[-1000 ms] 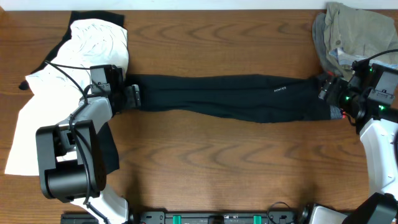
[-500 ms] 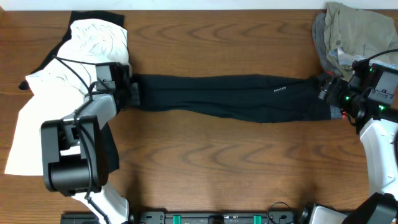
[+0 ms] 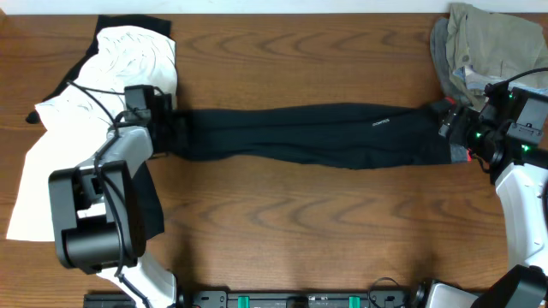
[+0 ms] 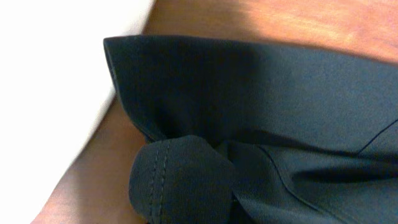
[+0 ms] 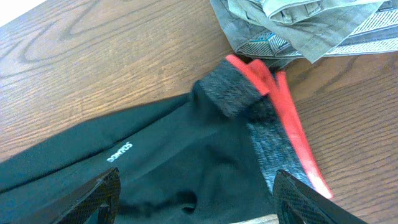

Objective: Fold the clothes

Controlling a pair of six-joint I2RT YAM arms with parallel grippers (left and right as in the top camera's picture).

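Observation:
A pair of black pants [image 3: 308, 135] lies stretched in a long band across the wooden table. My left gripper [image 3: 174, 131] is at the pants' left end, shut on the leg hem. In the left wrist view that hem [image 4: 180, 183] is bunched into a lump at the bottom edge, and the fingers themselves are hidden. My right gripper [image 3: 451, 133] hovers over the waist end, open. Its black fingertips [image 5: 99, 196] stand wide apart over the black cloth, the right one at the near end of the grey and red waistband [image 5: 273, 124].
A white shirt [image 3: 81, 137] lies on a black garment at the left, right behind my left arm. A pile of khaki and grey clothes [image 3: 484, 43] sits at the back right corner, close to the waistband [image 5: 298, 25].
My left gripper has shut on the pants' left end and drawn it a little leftward, so the whole band has slid left. The right gripper has stayed put and open.

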